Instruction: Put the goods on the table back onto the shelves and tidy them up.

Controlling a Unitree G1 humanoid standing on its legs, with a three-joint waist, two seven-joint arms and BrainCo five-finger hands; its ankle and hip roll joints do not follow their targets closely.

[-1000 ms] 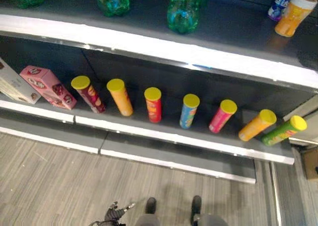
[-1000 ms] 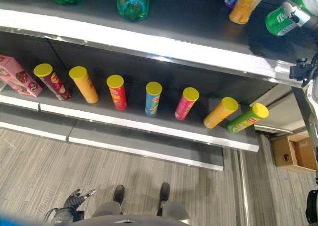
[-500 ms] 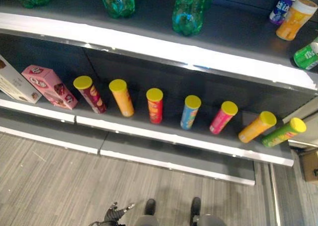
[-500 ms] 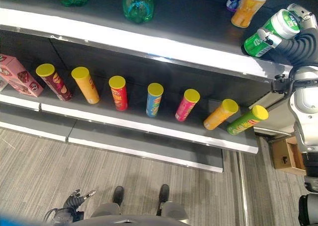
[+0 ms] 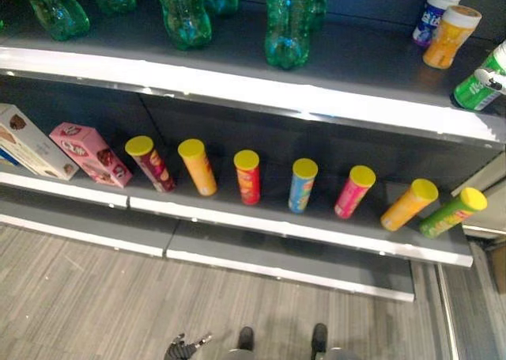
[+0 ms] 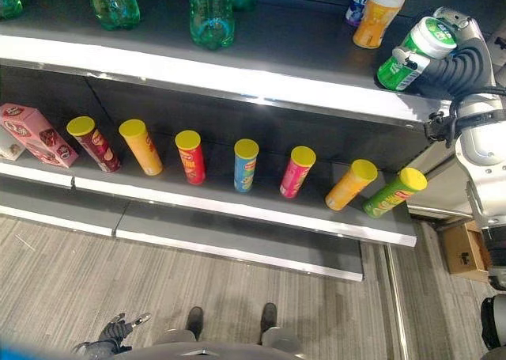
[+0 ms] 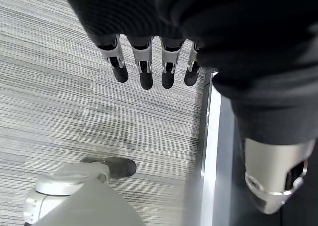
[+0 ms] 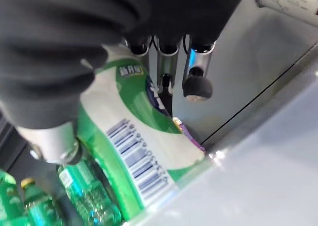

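Green canister (image 6: 413, 53), tilted, is gripped in the curled fingers of the right hand (image 6: 458, 63) above the upper shelf (image 6: 237, 73) edge; if released there, it is judged liable to topple off.

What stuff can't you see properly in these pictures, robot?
- Green bottle in the right hand: its far side is covered by the hand in the right eye view; whether it touches the top shelf cannot be told.
- Green drink bottles: tops cut off by the left eye view's upper edge.
- Blue and white bottle: partly hidden behind the orange bottle.
- Cracker box: cut off at the left edge.
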